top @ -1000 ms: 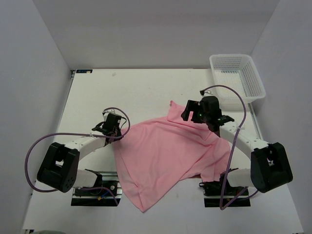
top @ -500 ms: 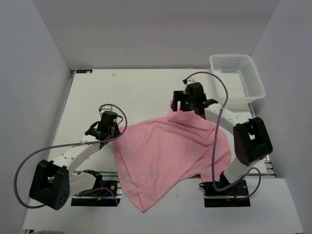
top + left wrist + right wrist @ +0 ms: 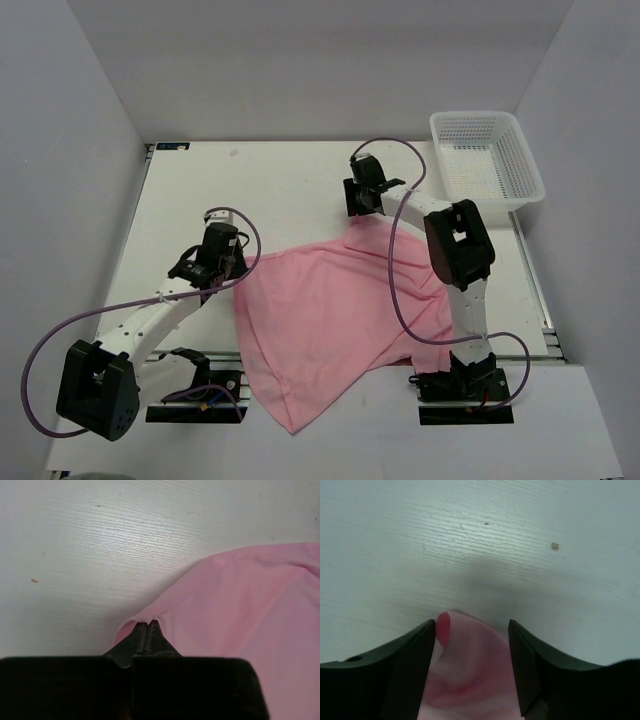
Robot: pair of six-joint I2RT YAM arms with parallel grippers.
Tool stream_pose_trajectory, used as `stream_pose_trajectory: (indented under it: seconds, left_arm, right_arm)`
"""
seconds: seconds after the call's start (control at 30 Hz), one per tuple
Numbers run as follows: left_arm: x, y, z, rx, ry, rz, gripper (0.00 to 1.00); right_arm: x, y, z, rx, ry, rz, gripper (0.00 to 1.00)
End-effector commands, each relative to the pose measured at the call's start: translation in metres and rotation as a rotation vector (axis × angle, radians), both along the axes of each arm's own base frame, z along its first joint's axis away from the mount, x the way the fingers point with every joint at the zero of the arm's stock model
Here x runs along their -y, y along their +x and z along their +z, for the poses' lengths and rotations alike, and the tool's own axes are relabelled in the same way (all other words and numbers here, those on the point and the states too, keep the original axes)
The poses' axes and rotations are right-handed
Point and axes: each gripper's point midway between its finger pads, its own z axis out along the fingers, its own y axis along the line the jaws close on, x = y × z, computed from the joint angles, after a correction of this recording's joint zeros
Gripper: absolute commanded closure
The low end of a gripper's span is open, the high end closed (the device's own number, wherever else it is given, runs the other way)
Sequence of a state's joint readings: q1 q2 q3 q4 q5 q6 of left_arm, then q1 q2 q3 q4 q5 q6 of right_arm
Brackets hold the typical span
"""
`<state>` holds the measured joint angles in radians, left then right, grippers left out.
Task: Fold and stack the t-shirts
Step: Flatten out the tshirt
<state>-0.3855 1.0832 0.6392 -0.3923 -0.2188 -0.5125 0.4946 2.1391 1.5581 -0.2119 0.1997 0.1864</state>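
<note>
Fingers (image 3: 141, 632) of the left gripper (image 3: 147, 625) are seen pressed together on the left edge of the pink t-shirt (image 3: 340, 320), where a small pucker of cloth is pinched. A second ago they stood partly apart beside that edge, so this grasp has just been made. The right gripper (image 3: 472, 630) has been carried forward from the shirt's right side to its far tip. Its jaws are narrower than before but still apart, with a fold of cloth between them that is not yet pinched. The shirt lies unfolded and rumpled on the near half of the table (image 3: 280, 190), well apart from the white mesh basket (image 3: 490, 150). Once the second grasp is made, it could probably be lifted and spread. No fold has been started.
</note>
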Motion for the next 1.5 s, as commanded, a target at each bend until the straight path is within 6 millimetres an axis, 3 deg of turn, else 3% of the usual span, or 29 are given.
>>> stream_pose_trajectory:
  seconds: [0.0, 0.07, 0.1, 0.13, 0.2, 0.3, 0.4, 0.47, 0.53, 0.57, 0.63, 0.67, 0.73, 0.8, 0.83, 0.87, 0.93, 0.97, 1.0, 1.07, 1.1, 1.17, 1.23, 1.27, 1.3, 1.33, 1.37, 1.43, 1.47]
  left_arm:
    - [0.007, 0.006, 0.016, 0.029, -0.026, -0.025, 1.0]
    - [0.007, 0.008, 0.02, 0.038, -0.023, -0.031, 1.0]
    - [0.009, 0.007, 0.02, 0.036, -0.029, -0.038, 1.0]
    - [0.01, 0.009, 0.023, 0.045, -0.032, -0.038, 1.0]
    - [0.01, 0.009, 0.029, 0.053, -0.035, -0.038, 1.0]
    - [0.011, 0.013, 0.041, 0.086, -0.039, -0.045, 1.0]
    - [0.013, 0.02, 0.074, 0.173, -0.061, -0.054, 1.0]
    - [0.019, 0.027, 0.106, 0.261, -0.1, -0.076, 1.0]
    - [0.024, 0.031, 0.136, 0.345, -0.126, -0.103, 1.0]
    - [0.025, 0.028, 0.152, 0.387, -0.137, -0.121, 1.0]
    - [0.024, 0.027, 0.183, 0.467, -0.152, -0.128, 1.0]
    - [0.022, 0.021, 0.201, 0.517, -0.168, -0.127, 1.0]
    - [0.019, 0.016, 0.234, 0.608, -0.176, -0.136, 1.0]
    - [0.017, 0.008, 0.259, 0.68, -0.181, -0.157, 1.0]
    - [0.013, 0.0, 0.284, 0.747, -0.193, -0.159, 1.0]
    - [0.012, -0.005, 0.297, 0.777, -0.202, -0.157, 1.0]
    - [0.004, -0.015, 0.329, 0.85, -0.193, -0.15, 1.0]
    - [0.002, -0.018, 0.337, 0.863, -0.182, -0.154, 1.0]
    - [-0.002, -0.025, 0.36, 0.916, -0.176, -0.157, 1.0]
    - [-0.004, -0.034, 0.382, 0.962, -0.178, -0.169, 1.0]
    - [-0.005, -0.045, 0.405, 1.014, -0.19, -0.19, 1.0]
    - [-0.008, -0.057, 0.43, 1.07, -0.19, -0.202, 1.0]
    - [-0.012, -0.066, 0.443, 1.093, -0.172, -0.205, 1.0]
    - [-0.019, -0.076, 0.459, 1.128, -0.179, -0.188, 1.0]
    - [-0.023, -0.079, 0.461, 1.122, -0.174, -0.17, 1.0]
    - [-0.026, -0.083, 0.466, 1.133, -0.165, -0.171, 1.0]
    - [-0.033, -0.09, 0.477, 1.164, -0.156, -0.144, 1.0]
    - [-0.038, -0.094, 0.48, 1.162, -0.153, -0.129, 1.0]
    - [-0.043, -0.106, 0.492, 1.2, -0.151, -0.125, 1.0]
  right_arm:
    - [-0.001, 0.01, 0.014, 0.039, -0.029, -0.006, 0.49]
    - [-0.002, 0.011, 0.011, 0.038, -0.026, -0.012, 0.61]
    - [-0.001, 0.013, 0.013, 0.046, -0.028, -0.017, 0.85]
    - [-0.001, 0.014, 0.014, 0.049, -0.026, -0.021, 0.97]
    - [0.005, 0.016, 0.02, 0.065, -0.037, -0.061, 1.0]
    - [0.012, 0.018, 0.046, 0.127, -0.025, -0.106, 1.0]
    - [0.032, 0.01, 0.098, 0.233, -0.002, -0.193, 1.0]
    - [0.043, 0.005, 0.15, 0.34, 0.056, -0.253, 1.0]
    - [0.061, -0.005, 0.163, 0.383, 0.045, -0.317, 1.0]
    - [0.069, -0.015, 0.205, 0.458, 0.095, -0.337, 1.0]
    - [0.085, -0.026, 0.218, 0.497, 0.083, -0.38, 1.0]
    - [0.093, -0.04, 0.256, 0.566, 0.13, -0.385, 1.0]
    - [0.101, -0.052, 0.273, 0.592, 0.138, -0.392, 1.0]
    - [0.113, -0.074, 0.314, 0.672, 0.19, -0.389, 1.0]
    - [0.117, -0.086, 0.338, 0.718, 0.228, -0.378, 1.0]
    - [0.118, -0.093, 0.346, 0.73, 0.228, -0.357, 1.0]
    - [0.128, -0.118, 0.392, 0.819, 0.271, -0.32, 1.0]
    - [0.132, -0.126, 0.4, 0.833, 0.272, -0.313, 1.0]
    - [0.142, -0.144, 0.424, 0.894, 0.279, -0.29, 1.0]
    - [0.137, -0.161, 0.455, 0.956, 0.327, -0.212, 1.0]
    - [0.14, -0.175, 0.472, 0.995, 0.353, -0.189, 1.0]
    - [0.134, -0.207, 0.505, 1.091, 0.376, -0.035, 1.0]
    - [0.126, -0.233, 0.528, 1.181, 0.341, 0.125, 1.0]
    - [0.129, -0.254, 0.546, 1.241, 0.348, 0.177, 1.0]
    - [0.123, -0.264, 0.55, 1.263, 0.343, 0.248, 1.0]
    - [0.125, -0.271, 0.554, 1.289, 0.317, 0.271, 1.0]
    - [0.128, -0.293, 0.565, 1.358, 0.281, 0.335, 1.0]
    - [0.132, -0.315, 0.574, 1.405, 0.269, 0.389, 1.0]
    - [0.137, -0.327, 0.582, 1.444, 0.246, 0.405, 1.0]
